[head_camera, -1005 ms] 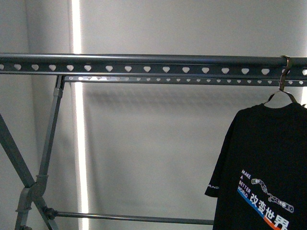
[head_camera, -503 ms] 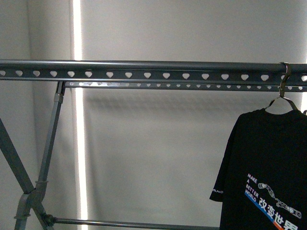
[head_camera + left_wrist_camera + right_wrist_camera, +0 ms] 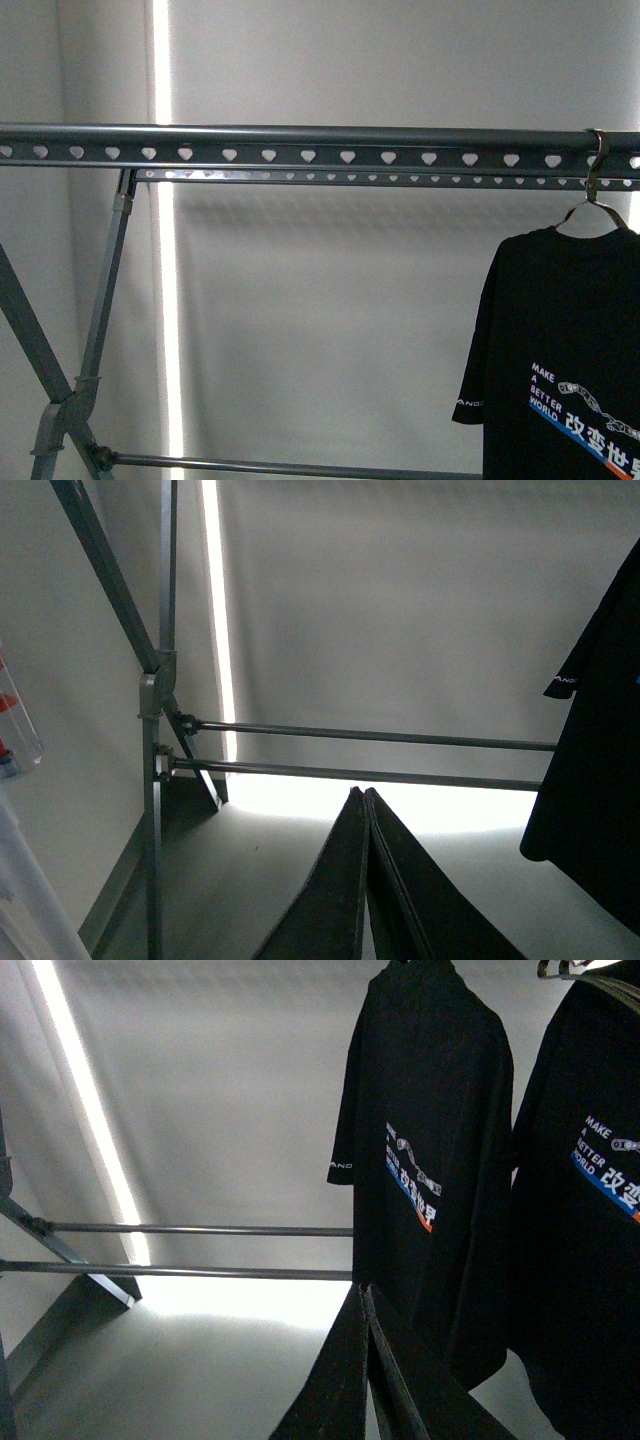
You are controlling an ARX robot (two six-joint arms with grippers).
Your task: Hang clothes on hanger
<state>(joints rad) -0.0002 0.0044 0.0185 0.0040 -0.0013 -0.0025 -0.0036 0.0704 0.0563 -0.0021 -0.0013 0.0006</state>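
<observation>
The dark grey rack's rail [image 3: 300, 156] with heart-shaped holes runs across the front view. A black printed T-shirt [image 3: 570, 340] hangs from it at the far right on a thin silver wire hanger [image 3: 594, 190]. The right wrist view shows two such black T-shirts, one [image 3: 430, 1150] near the middle and one [image 3: 590, 1210] at the edge. My right gripper [image 3: 364, 1288] is shut and empty, close in front of the nearer shirt's hem. My left gripper [image 3: 362, 792] is shut and empty, with a shirt sleeve [image 3: 595, 760] off to one side. Neither arm shows in the front view.
The rack's crossed legs [image 3: 70, 390] stand at the left. Two low horizontal bars [image 3: 370, 755] cross behind my left gripper, and also behind my right gripper [image 3: 190, 1250]. A bright vertical strip [image 3: 163, 290] runs down the grey wall behind.
The front view has shifted: the rail sits slightly lower in the picture and the T-shirt lies lower and further right, with less of its print in view.
</observation>
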